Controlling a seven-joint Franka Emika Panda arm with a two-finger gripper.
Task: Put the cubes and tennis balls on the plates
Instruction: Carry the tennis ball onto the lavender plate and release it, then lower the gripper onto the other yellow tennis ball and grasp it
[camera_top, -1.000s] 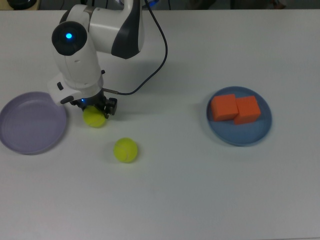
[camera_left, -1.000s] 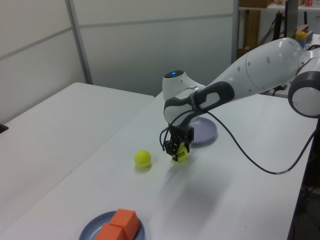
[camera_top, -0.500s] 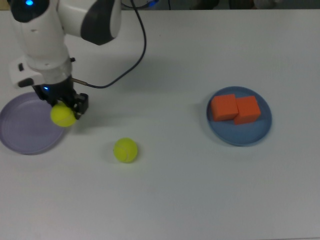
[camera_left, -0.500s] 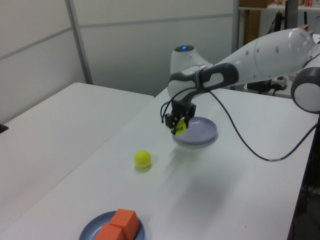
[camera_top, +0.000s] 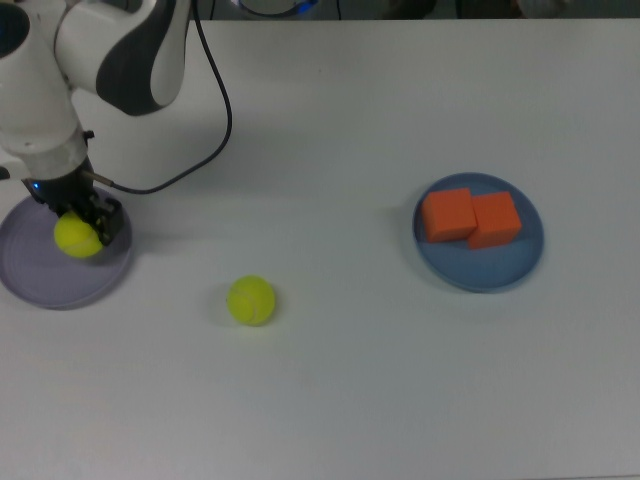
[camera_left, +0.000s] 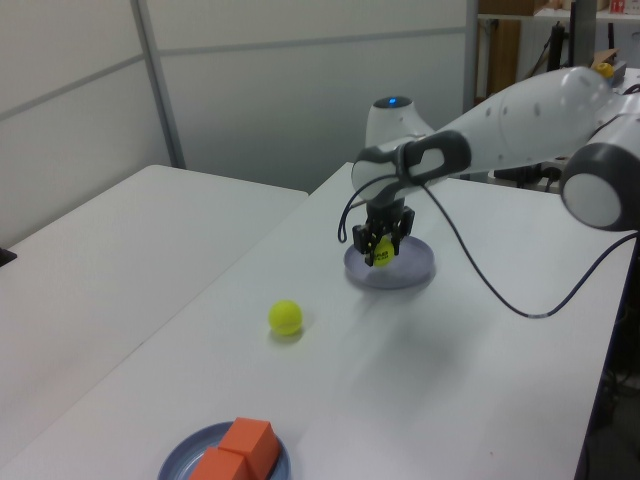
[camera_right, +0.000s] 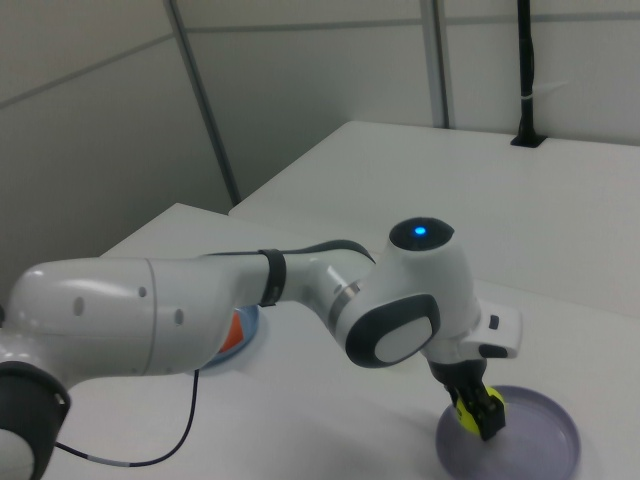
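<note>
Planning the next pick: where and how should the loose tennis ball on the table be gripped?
Come straight down on the loose tennis ball and close across its widest middle. It is round and sits alone on bare table, so any finger direction probably works. The pincer holds the other ball.

Two cubes (camera_top: 470, 217) side by side on the top view's right plate (camera_top: 529, 262) — loose ball (camera_top: 251, 300) apparently nearer the left plate (camera_top: 30, 285).

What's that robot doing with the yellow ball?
The robot's gripper is holding one tennis ball just over the purple plate, ready to set it down. The other tennis ball sits on the white table, waiting its turn. Both orange cubes already rest side by side on the blue plate.
</note>
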